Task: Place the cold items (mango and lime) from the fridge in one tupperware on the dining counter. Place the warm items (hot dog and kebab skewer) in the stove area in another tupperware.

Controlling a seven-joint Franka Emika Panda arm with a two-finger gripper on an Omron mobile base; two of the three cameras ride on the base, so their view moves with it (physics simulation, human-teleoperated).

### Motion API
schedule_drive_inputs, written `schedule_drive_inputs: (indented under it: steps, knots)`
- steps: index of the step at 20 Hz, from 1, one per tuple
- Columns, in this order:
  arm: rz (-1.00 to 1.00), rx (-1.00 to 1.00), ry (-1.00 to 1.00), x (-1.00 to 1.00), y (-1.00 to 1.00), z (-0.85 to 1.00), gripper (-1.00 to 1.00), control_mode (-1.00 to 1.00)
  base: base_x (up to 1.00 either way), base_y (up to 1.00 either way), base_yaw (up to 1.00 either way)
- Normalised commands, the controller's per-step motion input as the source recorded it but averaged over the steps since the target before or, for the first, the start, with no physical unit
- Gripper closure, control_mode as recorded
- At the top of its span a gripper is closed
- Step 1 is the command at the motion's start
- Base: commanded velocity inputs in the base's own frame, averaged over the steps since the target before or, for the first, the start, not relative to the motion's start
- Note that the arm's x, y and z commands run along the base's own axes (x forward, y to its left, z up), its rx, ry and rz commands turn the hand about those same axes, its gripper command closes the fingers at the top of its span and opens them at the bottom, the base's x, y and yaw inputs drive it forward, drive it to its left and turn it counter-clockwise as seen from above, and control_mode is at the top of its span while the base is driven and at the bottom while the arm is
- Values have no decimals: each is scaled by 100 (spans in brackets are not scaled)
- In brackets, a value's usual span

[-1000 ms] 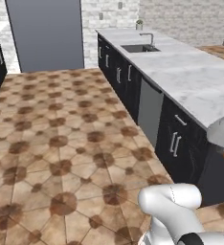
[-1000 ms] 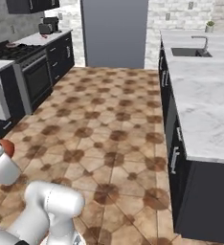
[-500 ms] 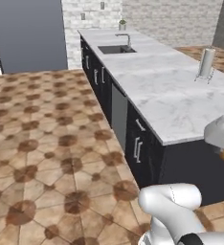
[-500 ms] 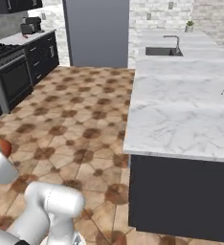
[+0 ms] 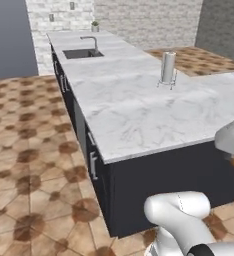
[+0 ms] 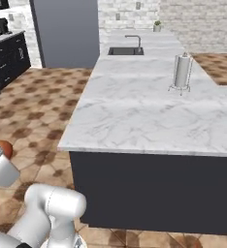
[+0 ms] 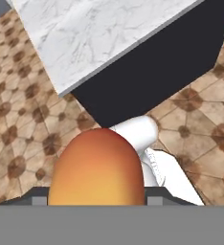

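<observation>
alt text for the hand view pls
A rounded orange-red mango sits close at the bottom of the frame, held at the pincer. Beyond it lie a white marble countertop on a dark cabinet base and a brown patterned tile floor.

The mango (image 7: 97, 167) hid the fingertips and was cut by the frame's bottom; grip probably closed, unconfirmed

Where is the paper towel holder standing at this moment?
The paper towel holder stands upright on the marble counter, toward its right side in the right base view, nearer the robot than the sink.
</observation>
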Motion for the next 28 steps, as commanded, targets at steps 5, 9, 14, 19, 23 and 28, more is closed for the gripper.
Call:
schedule_drive_inputs:
  steps: [5,9,14,19,23,28]
  knots:
    - [0,0,0,0,0,0,100,100,0,-100,-1]
    - [0,0,0,0,0,0,100,100,0,-100,-7]
    - [0,0,0,0,0,0,100,100,0,-100,-10]
    - [0,0,0,0,0,0,100,100,0,-100,-8]
    - [0,0,0,0,0,0,100,100,0,-100,-1]
    - [0,0,0,0,0,0,100,100,0,-100,0]
